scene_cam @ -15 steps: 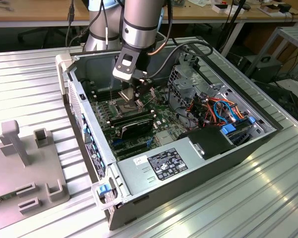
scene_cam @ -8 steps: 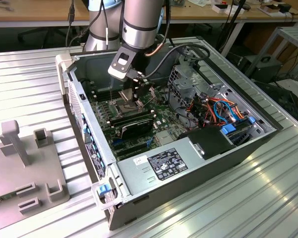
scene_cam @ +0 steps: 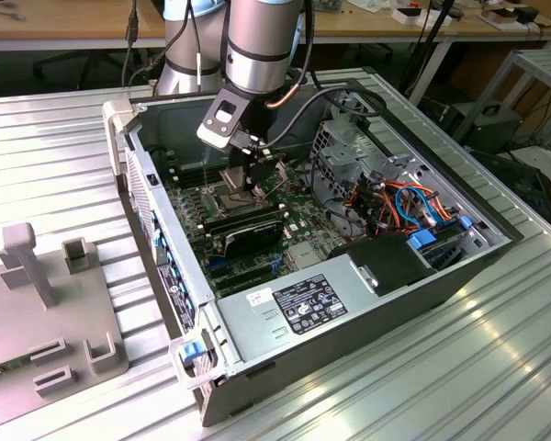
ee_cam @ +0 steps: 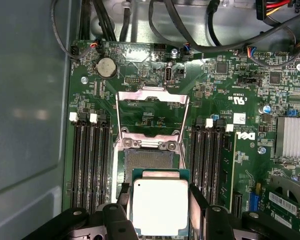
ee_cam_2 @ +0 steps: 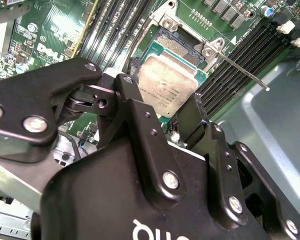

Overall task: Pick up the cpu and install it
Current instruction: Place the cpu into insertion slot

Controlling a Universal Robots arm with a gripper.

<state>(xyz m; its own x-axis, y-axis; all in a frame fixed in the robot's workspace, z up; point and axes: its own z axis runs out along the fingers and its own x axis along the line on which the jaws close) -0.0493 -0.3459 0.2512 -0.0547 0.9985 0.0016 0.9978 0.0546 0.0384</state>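
Note:
The cpu (ee_cam: 160, 206), a square chip with a silver lid on a green edge, sits between my gripper's two black fingers (ee_cam: 123, 199). My gripper (ee_cam: 160, 200) is shut on it, one finger on each side. The chip hangs just over the near part of the open socket (ee_cam: 149, 160), off-centre from it. The socket's metal load plate (ee_cam: 152, 107) is swung up and back. In the second wrist view the cpu (ee_cam_2: 167, 85) lies partly over the socket (ee_cam_2: 179, 49), with the thin retention lever (ee_cam_2: 240, 67) sticking out beside it. In the exterior view my gripper (scene_cam: 253, 181) reaches down into the computer case (scene_cam: 165, 230).
Black memory slots (ee_cam: 90, 165) flank the socket on both sides. A black expansion card (scene_cam: 248, 231), the power supply (scene_cam: 303, 303) and a bundle of coloured cables (scene_cam: 399, 197) crowd the case. A finned heat sink (ee_cam: 292, 137) lies nearby. A grey fixture (scene_cam: 46, 303) stands on the exterior view's left.

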